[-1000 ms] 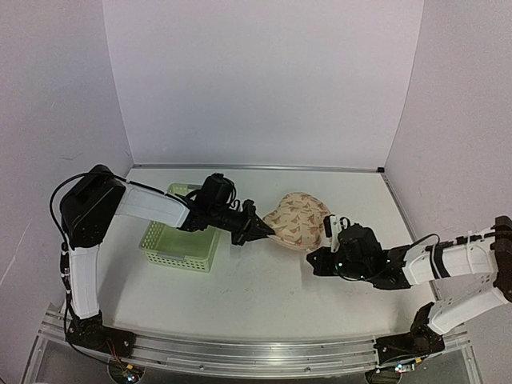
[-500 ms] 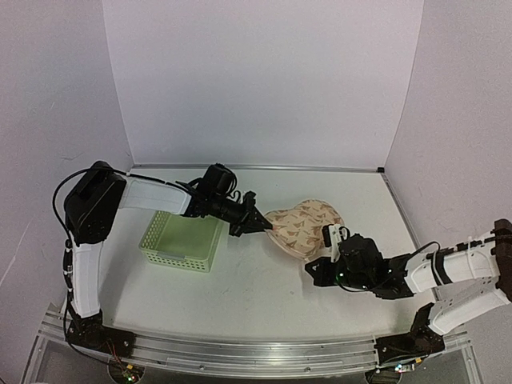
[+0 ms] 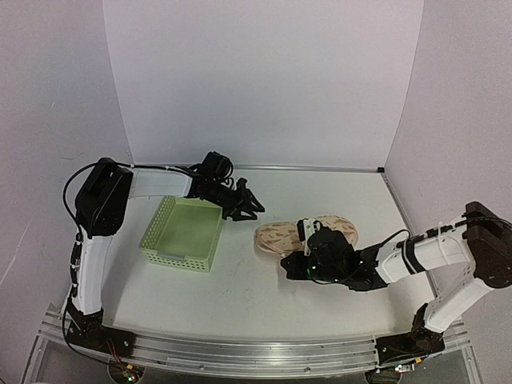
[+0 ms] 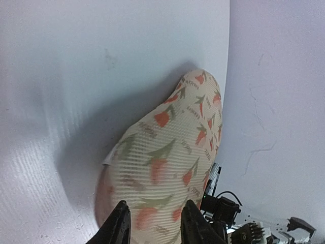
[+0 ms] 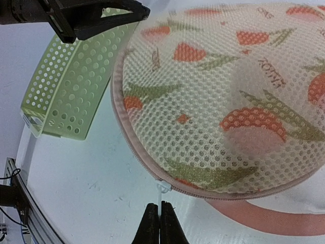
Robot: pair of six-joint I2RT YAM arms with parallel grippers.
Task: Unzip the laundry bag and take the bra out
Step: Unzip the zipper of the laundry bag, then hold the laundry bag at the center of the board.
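Lying zipped on the table (image 3: 240, 300) near the green lattice basket (image 3: 182, 234), the laundry bag (image 3: 276, 236) met the right gripper (image 5: 160, 207), fingers pressed together on its white zip pull (image 5: 162, 187). The left gripper (image 4: 155, 204) stood parted, clear of it. Staying closed to draw that pull along seemed wise.

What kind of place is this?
Probably a robotics lab test cell: plain white walls boxing a table, left arm and right arm on a metal rail, laundry bag and basket as props.
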